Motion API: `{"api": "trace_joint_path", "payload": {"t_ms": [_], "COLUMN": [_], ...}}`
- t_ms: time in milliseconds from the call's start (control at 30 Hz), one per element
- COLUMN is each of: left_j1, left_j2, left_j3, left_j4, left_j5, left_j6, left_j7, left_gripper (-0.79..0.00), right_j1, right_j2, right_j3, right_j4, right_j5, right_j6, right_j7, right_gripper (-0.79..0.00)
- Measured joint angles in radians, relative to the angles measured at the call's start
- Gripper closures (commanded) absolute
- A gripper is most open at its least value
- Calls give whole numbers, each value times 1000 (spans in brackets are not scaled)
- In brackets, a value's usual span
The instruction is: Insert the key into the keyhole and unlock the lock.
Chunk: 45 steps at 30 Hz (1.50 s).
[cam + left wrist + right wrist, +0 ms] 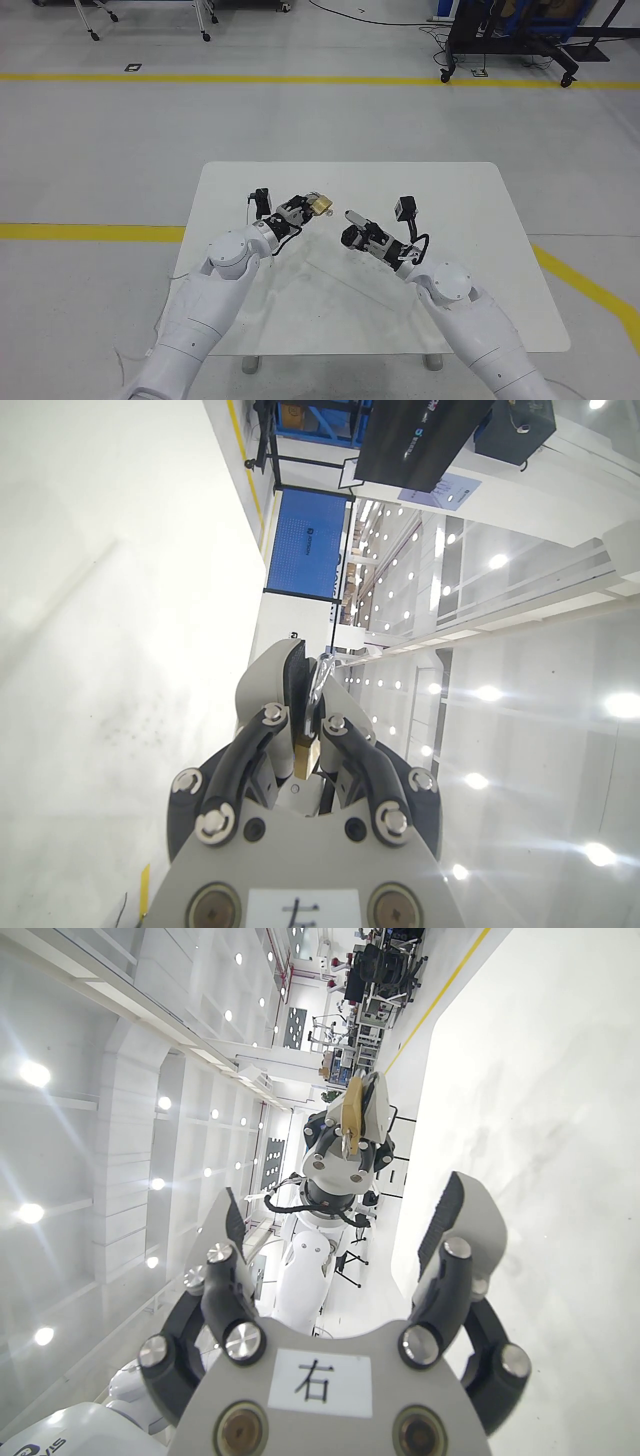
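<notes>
Presently, the left gripper (311,685) is clamped on the small brass-bodied metal padlock (320,206); it holds the padlock in the air over the far half of the white rectangular table (450,300), on the robot's left of the table's middle. The right gripper (345,1198) hangs over the table's middle, just beside the padlock and apart from it; its fingers are spread wide and hold nothing.

The top view places the padlock at the left fingertips; its long axis lies roughly in line with the left fingers and is directed across the table toward the right gripper. The left wrist view adds the grip itself: the brass body is pinched between the two pads; a silver metal strip (316,695) runs from it toward the fingertips. The right wrist view adds the narrow edge of the brass body, lying lengthwise along one left finger; a small silver toothed piece (346,1140) shows at the end nearer the left gripper's base; whether that piece is the key seated in the keyhole cannot be told.
</notes>
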Motion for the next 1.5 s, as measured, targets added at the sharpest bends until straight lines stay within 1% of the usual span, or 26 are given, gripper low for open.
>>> {"api": "trace_joint_path", "payload": {"t_ms": [33,100,233,333,367,433,633,700,1000,1267,1500], "left_j1": [3,5,12,20,22,27,39,40,43,46,51], "left_j2": [0,1,4,4,4,4,5,5,5,5,5], "left_j3": [-1,-3,0,6,8,10,14,15,19,21,17], "left_j4": [-4,-8,-23,-36,-40,-47,-62,-64,-74,-85,-94], "left_j5": [2,8,60,89,96,109,134,141,163,170,175], "left_j6": [-3,-8,-42,-72,-82,-104,-140,-142,-133,-134,-136], "left_j7": [0,-3,8,15,15,16,16,14,9,0,-2], "left_gripper": [0,0,0,0,0,0,0,0,0,0,0], "right_j1": [0,0,-8,-3,-1,3,11,13,19,32,39], "right_j2": [0,0,-3,-5,-5,-7,-10,-12,-16,-20,-25], "right_j3": [0,0,-2,-2,-2,-4,-6,-7,-12,-9,-8], "right_j4": [0,0,-4,6,11,19,31,34,42,66,84], "right_j5": [0,0,50,107,118,140,185,193,202,214,240], "right_j6": [0,0,37,61,64,65,68,71,61,67,61], "right_j7": [0,0,15,53,62,81,127,132,143,129,132], "right_gripper": [-606,-372,-326,-252,-209,-169,-160,-172,-175,-151,-111]}}
